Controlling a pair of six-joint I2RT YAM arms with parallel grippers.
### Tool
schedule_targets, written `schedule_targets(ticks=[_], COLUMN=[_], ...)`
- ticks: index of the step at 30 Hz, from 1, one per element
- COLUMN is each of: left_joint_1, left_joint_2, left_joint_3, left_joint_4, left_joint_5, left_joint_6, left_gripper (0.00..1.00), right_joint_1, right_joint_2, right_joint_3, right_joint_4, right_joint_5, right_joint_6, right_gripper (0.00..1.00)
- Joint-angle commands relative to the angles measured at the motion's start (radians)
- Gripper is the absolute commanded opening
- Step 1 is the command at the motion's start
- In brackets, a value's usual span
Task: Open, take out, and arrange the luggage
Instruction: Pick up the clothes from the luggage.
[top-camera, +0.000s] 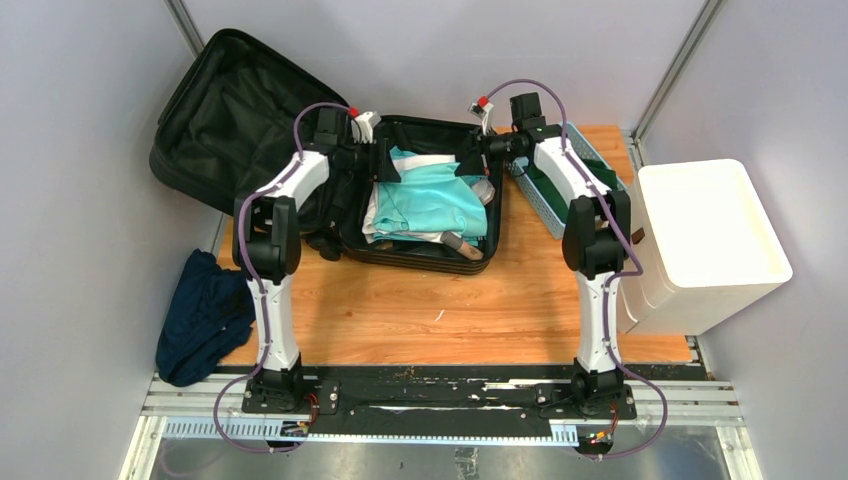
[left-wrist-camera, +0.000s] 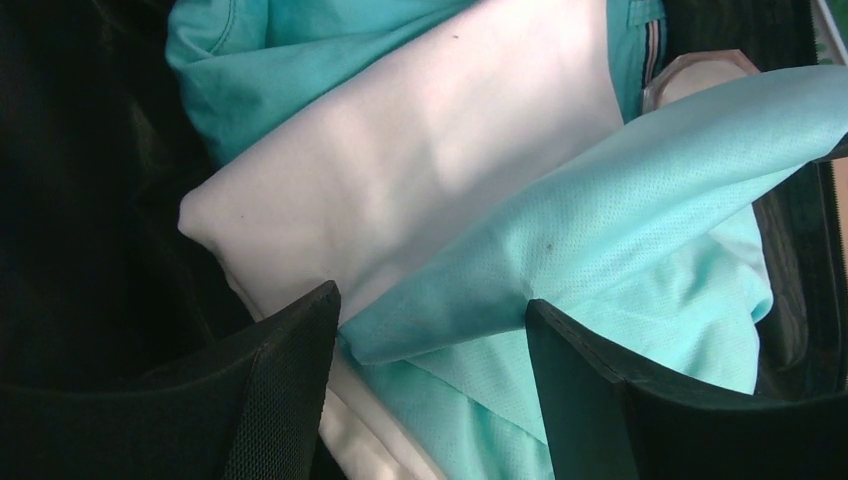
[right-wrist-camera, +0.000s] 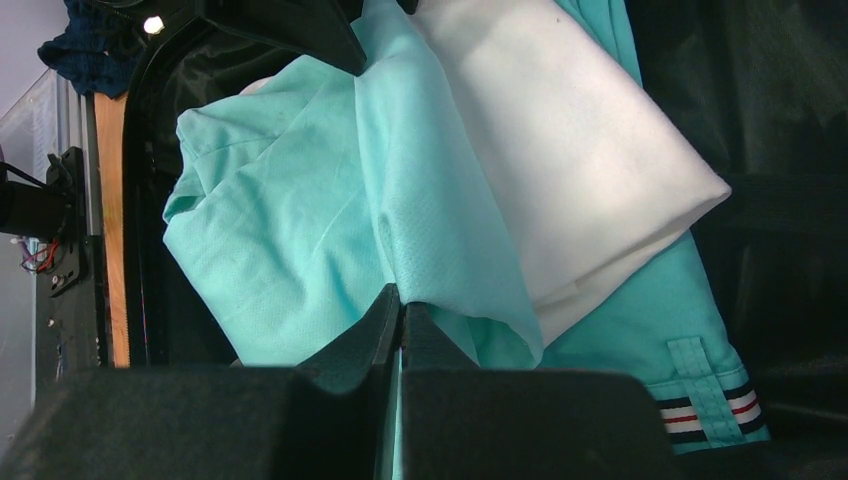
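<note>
Right gripper (right-wrist-camera: 400, 340) is clenching on a fold of the turquoise shirt (right-wrist-camera: 300, 230), with a sliver of cloth showing between its pressed fingers. Left gripper (left-wrist-camera: 430, 370) is standing spread, an edge of the same shirt lying in the gap between its fingers.

Both are reaching into the luggage (top-camera: 215, 115), which is lying open on the wooden surface (top-camera: 450, 310) with its lid leaning back to the far left. Inside, a folded white garment (left-wrist-camera: 400, 170) is sitting among the turquoise folds. Whether the turquoise is one piece or two is hard to tell, and whatever is lying under the pile is hidden. A pale object (left-wrist-camera: 700, 75) by the luggage wall is mostly covered.

Right of the luggage, a blue mesh basket (top-camera: 538, 205) is holding something dark green, partly hidden by the right arm.
</note>
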Motion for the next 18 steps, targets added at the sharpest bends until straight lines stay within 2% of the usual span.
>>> schedule_targets(ticks=[1, 3, 5, 7, 11, 13, 18], left_joint_1=[-0.003, -0.006, -0.012, -0.015, -0.016, -0.016, -0.019], left_joint_2=[0.0, 0.01, 0.024, 0.041, 0.038, 0.016, -0.079], left_joint_3=[0.016, 0.011, 0.023, 0.043, 0.066, 0.064, 0.042], left_joint_4=[-0.059, -0.026, -0.008, -0.003, -0.002, -0.003, 0.012], left_joint_5=[-0.062, -0.07, -0.067, -0.048, -0.01, 0.0, 0.033], left_joint_6=[0.023, 0.015, 0.004, -0.014, -0.043, -0.046, -0.034], left_gripper=[0.74, 0.73, 0.64, 0.49, 0.06, 0.0, 0.0], right_joint_1=[-0.012, -0.012, -0.012, -0.012, -0.012, -0.012, -0.012], right_joint_2=[0.034, 0.035, 0.038, 0.04, 0.05, 0.053, 0.024], right_joint_3=[0.007, 0.007, 0.007, 0.008, 0.011, 0.014, 0.016], right_joint_4=[0.013, 0.014, 0.013, 0.014, 0.013, 0.014, 0.014], right_joint_5=[-0.033, -0.031, -0.026, -0.016, 0.014, 0.027, 0.052], right_joint_6=[0.02, 0.02, 0.02, 0.018, 0.02, 0.021, -0.002], right_gripper=[0.0, 0.0, 0.0, 0.0, 0.0, 0.0, 0.0])
